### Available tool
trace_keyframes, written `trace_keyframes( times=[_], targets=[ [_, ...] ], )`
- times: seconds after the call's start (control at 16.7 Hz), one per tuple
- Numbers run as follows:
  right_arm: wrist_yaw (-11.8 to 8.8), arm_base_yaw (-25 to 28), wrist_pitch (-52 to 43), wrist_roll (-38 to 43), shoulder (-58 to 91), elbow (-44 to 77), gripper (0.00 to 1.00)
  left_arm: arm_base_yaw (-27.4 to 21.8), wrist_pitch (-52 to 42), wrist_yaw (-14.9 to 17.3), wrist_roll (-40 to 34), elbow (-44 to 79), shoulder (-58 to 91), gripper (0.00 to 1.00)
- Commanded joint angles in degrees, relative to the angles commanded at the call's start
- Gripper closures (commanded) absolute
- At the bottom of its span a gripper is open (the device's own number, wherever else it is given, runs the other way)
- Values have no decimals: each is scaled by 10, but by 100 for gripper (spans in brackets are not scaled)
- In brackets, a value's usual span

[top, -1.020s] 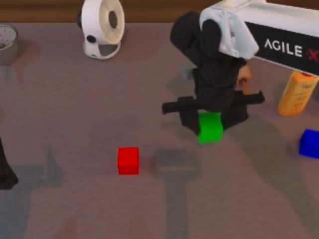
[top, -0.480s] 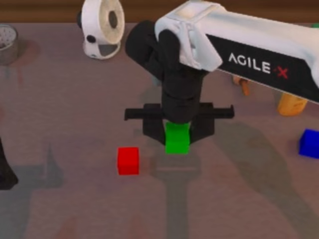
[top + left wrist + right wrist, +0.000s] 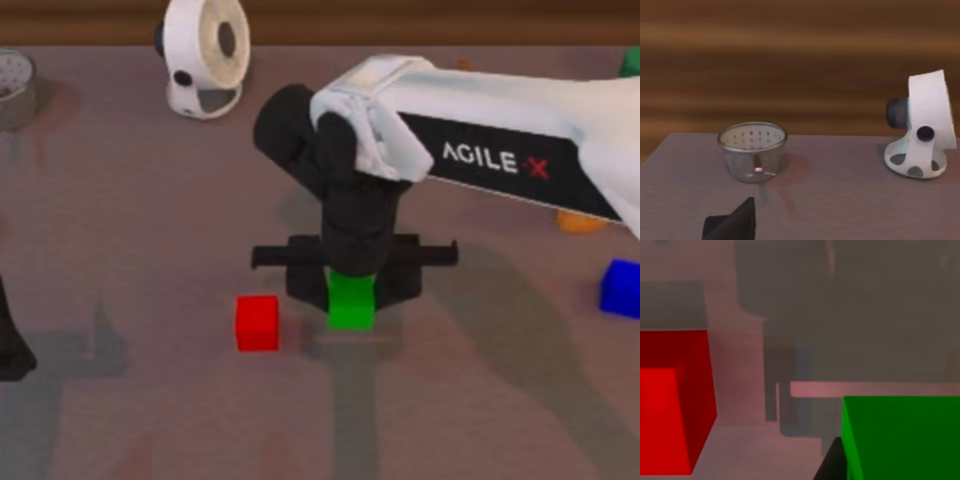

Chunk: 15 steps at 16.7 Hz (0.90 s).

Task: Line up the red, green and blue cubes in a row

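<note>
At the middle of the table [image 3: 150,200], seen from above, the right gripper [image 3: 352,290] is clamped on the green cube [image 3: 351,303], its black fingers pressed to the cube's two sides. The red cube [image 3: 257,322] lies just to the left of the green one, apart from it. The blue cube [image 3: 621,288] sits well apart at the table's right edge. A white fan [image 3: 205,57] stands at the far side, a perforated metal bowl [image 3: 16,88] at the far left corner, and an orange bottle [image 3: 582,221] shows partly from under the white arm. The left gripper [image 3: 10,345] is parked at the left edge, only partly in view; whether its claw is apart or together cannot be told.

The left wrist view shows the metal bowl [image 3: 752,151] with a small reddish spot inside that cannot be made out, and the fan [image 3: 920,129] farther along, against a wooden wall.

In the right wrist view, the green cube [image 3: 902,437] fills one corner, with a dark finger at its edge; the red cube [image 3: 672,400] lies nearby on the table.
</note>
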Motion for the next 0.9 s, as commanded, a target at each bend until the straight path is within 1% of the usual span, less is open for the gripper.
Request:
trace_keyframes(
  times=[0.18,0.42,0.9],
  targets=[
    [0,2,43,1,14,-34,100,0,0,0,0,0,0,0],
    [0,2,46,1,15,-36,100,0,0,0,0,0,0,0],
    [0,2,46,1,15,-36,40,0,0,0,0,0,0,0]
  ],
)
